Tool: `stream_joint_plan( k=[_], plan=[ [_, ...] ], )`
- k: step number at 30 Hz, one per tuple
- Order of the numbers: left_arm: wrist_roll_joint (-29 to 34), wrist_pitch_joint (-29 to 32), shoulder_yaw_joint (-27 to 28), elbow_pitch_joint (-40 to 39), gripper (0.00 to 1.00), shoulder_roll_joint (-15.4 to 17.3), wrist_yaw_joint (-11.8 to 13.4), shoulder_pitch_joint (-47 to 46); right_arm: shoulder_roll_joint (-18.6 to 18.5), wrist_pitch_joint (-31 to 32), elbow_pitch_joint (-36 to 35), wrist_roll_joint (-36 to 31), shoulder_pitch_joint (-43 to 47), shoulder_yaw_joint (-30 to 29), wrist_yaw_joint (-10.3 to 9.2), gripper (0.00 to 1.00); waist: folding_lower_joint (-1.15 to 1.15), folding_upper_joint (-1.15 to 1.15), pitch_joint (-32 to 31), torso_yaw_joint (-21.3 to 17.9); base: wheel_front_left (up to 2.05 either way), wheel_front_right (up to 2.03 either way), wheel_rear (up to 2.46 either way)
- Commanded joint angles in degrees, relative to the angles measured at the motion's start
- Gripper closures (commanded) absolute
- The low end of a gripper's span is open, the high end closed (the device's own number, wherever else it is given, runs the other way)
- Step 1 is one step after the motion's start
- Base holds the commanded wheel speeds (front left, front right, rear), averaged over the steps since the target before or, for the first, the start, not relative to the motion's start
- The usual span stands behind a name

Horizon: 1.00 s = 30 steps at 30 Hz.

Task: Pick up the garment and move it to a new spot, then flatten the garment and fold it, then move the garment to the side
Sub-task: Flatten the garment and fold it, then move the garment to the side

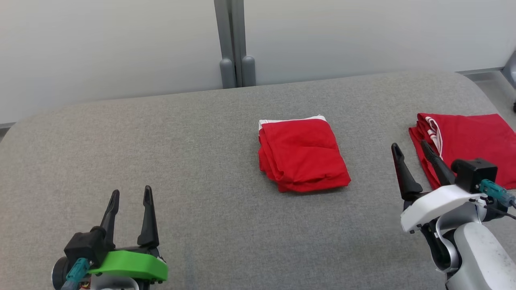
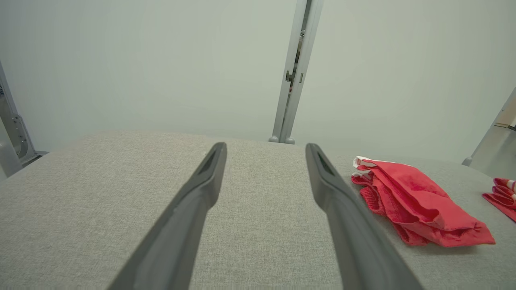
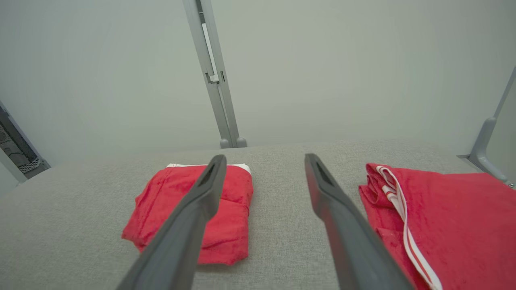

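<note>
A red garment [image 1: 302, 155] with a white edge lies folded into a compact rectangle in the middle of the grey padded table [image 1: 201, 133]. The left wrist view has this folded garment [image 2: 415, 201] at its right, and the right wrist view has it [image 3: 236, 209] partly behind a finger. A second red garment [image 1: 471, 137] with white stripes lies folded at the table's right edge. My right gripper [image 1: 409, 144] hovers open between the two, its right finger over the striped garment's [image 3: 451, 217] near edge, holding nothing. My left gripper [image 1: 131, 190] stands open and empty at the front left.
A pale wall with a grey vertical post [image 1: 234, 44] runs behind the table. The table's corners are rounded. A grey frame piece [image 3: 487, 141] stands off the right end.
</note>
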Motion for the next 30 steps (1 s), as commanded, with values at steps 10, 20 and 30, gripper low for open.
stream_joint_plan(
  k=[10,20,30],
  plan=[
    [-0.07,0.01,1.19,2.91,0.00,0.14,-0.49,1.99,-0.02,-3.06,4.79,0.85,1.49,0.16,-0.02,0.00,0.00,0.00,-1.73,-1.92,0.00,0.00,0.00],
    [-0.18,0.01,1.69,3.27,0.00,0.14,-0.57,1.89,0.23,-2.61,5.45,1.39,1.52,0.80,-0.02,0.00,0.00,0.00,-1.56,-2.01,0.00,0.00,0.00],
    [-0.40,0.01,1.90,2.82,0.00,0.14,-0.40,2.16,0.75,-1.69,5.65,1.79,1.28,0.73,-0.02,0.00,0.00,0.00,-1.28,-1.87,0.00,0.00,0.00]
  ],
)
